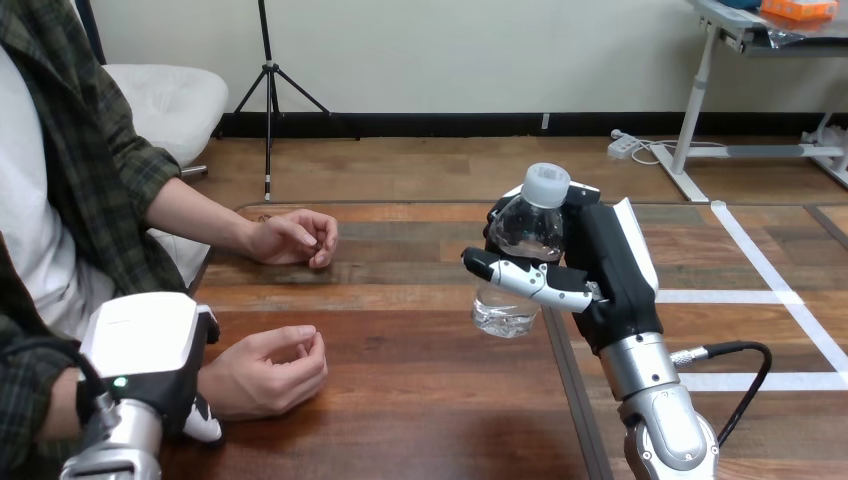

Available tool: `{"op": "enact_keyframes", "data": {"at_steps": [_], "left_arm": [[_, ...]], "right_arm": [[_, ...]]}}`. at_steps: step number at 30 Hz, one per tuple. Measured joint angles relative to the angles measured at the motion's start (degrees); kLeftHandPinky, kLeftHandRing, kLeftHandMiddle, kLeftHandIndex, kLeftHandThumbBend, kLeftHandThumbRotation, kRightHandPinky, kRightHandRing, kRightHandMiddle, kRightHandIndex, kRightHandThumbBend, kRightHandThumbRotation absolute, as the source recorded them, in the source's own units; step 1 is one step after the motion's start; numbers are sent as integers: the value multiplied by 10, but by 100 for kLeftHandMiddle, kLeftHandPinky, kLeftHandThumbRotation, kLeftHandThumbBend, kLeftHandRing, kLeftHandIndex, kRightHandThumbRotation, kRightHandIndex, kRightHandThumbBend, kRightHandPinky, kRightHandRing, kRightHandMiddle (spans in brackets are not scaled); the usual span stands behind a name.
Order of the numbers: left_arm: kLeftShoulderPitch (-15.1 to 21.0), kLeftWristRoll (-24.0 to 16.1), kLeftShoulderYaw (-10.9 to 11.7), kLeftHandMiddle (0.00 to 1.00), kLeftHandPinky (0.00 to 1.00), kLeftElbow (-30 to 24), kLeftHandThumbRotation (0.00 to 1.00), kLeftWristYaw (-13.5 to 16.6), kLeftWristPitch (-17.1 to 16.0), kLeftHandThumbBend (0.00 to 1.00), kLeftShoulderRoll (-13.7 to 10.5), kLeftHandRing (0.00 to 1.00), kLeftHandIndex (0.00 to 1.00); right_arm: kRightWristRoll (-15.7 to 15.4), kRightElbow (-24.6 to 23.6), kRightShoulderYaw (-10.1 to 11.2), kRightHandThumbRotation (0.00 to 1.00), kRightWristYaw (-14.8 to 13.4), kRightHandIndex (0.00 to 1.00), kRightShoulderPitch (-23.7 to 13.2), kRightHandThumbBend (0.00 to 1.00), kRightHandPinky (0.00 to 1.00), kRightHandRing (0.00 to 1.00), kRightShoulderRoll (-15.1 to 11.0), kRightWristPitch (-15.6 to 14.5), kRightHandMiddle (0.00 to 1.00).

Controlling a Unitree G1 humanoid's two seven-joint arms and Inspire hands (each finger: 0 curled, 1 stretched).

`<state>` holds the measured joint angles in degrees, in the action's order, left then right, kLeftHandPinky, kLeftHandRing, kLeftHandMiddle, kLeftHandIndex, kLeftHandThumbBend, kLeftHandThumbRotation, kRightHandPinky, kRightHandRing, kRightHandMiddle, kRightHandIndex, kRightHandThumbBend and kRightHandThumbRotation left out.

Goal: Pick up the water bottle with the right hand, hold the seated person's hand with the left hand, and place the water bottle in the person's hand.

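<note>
My right hand [605, 265] is shut on a clear water bottle [524, 232] with a white cap and holds it upright above the middle of the wooden table [400, 400]. The thumb crosses the bottle's front and the fingers wrap behind it. A little water shows in the bottle's bottom. My left hand [150, 350] sits at the lower left on the person's wrist, and a white fingertip [205, 427] curls round the wrist's near side. That hand of the person [268, 370] rests on the table, on its side, thumb uppermost, fingers loosely curled, holding nothing. It lies well left of the bottle.
The person's other hand [295, 238] rests on the table farther back at the left, near the far edge. White tape lines [760, 297] cross the table's right part.
</note>
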<state>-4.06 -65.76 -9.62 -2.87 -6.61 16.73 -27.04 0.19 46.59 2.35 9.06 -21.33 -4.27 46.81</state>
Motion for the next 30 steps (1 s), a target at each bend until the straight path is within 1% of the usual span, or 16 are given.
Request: {"op": "enact_keyframes", "data": {"at_steps": [8, 15, 18, 21, 23, 30], "left_arm": [[13, -11, -14, 64, 53, 0, 0, -24, 24, 84, -1, 60, 64], [23, -23, -27, 62, 50, 0, 0, -51, 48, 84, -1, 57, 63], [27, -24, -31, 60, 48, -1, 0, -61, 55, 85, -1, 55, 62], [29, -23, -32, 59, 47, -3, 0, -69, 59, 84, -1, 54, 62], [31, -24, -32, 60, 47, -5, 0, -81, 65, 83, -1, 54, 63], [45, -26, -36, 63, 50, -16, 0, -146, 86, 82, -5, 57, 67]], "right_arm": [[1, 0, 0, 0, 3, 39, 0, 71, 39, 41, 0, 0, 42], [12, -4, 0, 0, 12, 39, 0, 71, 39, 41, 0, -3, 42], [15, -7, 0, 0, 14, 39, 0, 71, 39, 41, 0, -5, 42], [18, -11, 1, 0, 15, 39, 0, 70, 39, 41, 0, -8, 42], [19, -14, 1, 0, 16, 39, 0, 70, 39, 41, -1, -9, 42], [26, -19, 3, 0, 23, 40, 0, 69, 40, 41, -1, -16, 42]]}}
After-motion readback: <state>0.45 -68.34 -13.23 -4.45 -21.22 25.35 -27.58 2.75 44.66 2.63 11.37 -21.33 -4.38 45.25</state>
